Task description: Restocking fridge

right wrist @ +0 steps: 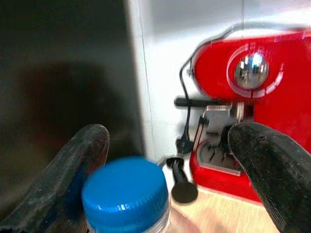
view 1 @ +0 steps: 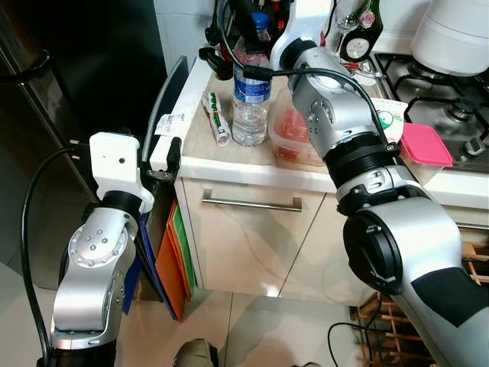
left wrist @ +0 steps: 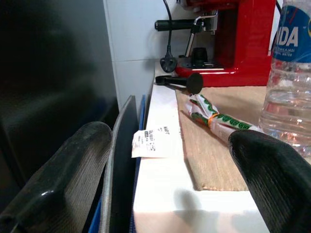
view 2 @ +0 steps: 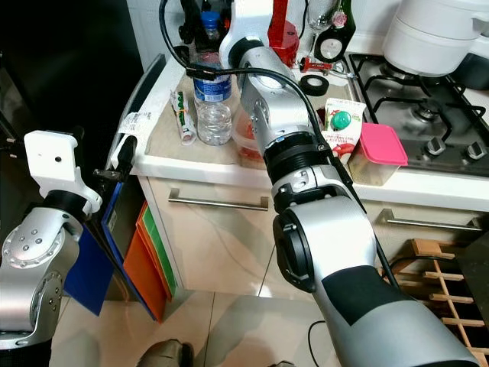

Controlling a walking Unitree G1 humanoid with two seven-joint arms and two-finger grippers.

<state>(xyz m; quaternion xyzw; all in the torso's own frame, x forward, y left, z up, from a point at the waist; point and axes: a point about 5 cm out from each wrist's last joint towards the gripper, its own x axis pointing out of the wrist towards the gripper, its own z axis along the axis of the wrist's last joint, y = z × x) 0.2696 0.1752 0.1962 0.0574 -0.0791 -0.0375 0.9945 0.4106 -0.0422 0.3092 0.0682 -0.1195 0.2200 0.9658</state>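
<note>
A clear water bottle (view 1: 250,107) with a blue cap (right wrist: 125,194) and blue label stands upright on the beige mat at the counter's left end. My right gripper (right wrist: 170,141) hovers open just above it, one finger (right wrist: 87,150) on each side of the cap and not touching it. Lower down, my left gripper (left wrist: 170,150) is open at the counter's front left corner (left wrist: 194,208), which lies between its fingers. The dark fridge (view 1: 76,69) stands left of the counter.
Beside the bottle lie a green-and-white tube pack (view 1: 216,118) and a clear tub of red food (view 1: 290,134). A green-capped carton (view 2: 340,126), a pink-lidded box (view 1: 425,145), the gas hob (view 1: 443,92) and a red coffee machine (right wrist: 252,97) share the counter. Coloured boards (view 1: 172,260) fill the gap by the fridge.
</note>
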